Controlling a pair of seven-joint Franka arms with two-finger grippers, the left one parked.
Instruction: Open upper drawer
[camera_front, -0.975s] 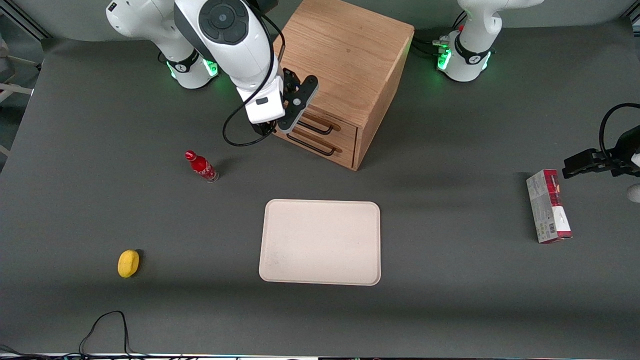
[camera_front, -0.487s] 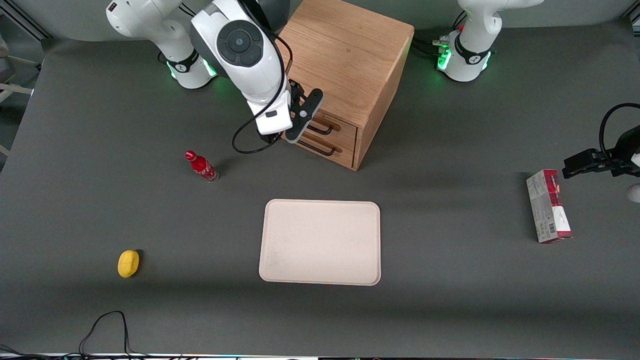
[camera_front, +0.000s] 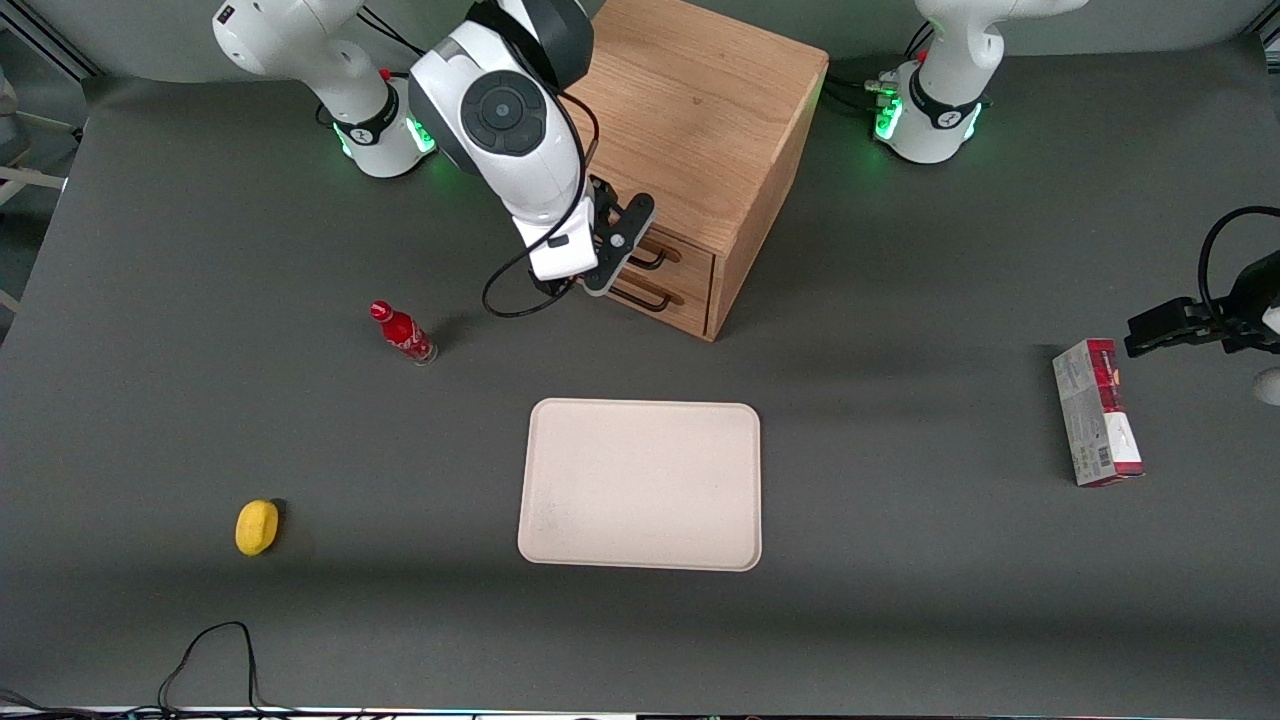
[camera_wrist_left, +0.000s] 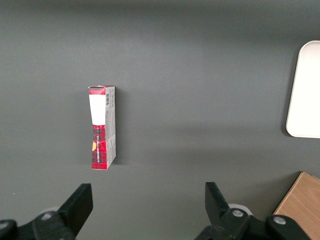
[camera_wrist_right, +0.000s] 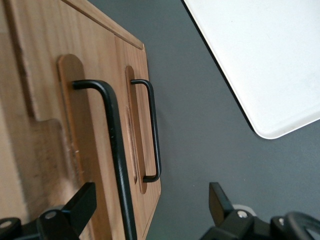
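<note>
Front view: in the upper middle of the frame a light oak cabinet stands on the dark counter. The tool hangs right in front of its drawer faces, level with the upper drawer, whose black bar handle pokes out just beside the tool. The drawer front sits flush with the cabinet. The lower drawer lies just beneath. A cream tray lies in the middle of the frame, nearer the camera. A red bottle, a yellow lemon and a red-and-white box lie scattered around.

Right wrist view: the tool's fingers stand wide apart, holding nothing. The upper drawer's handle runs between them, near one finger, touching neither.
</note>
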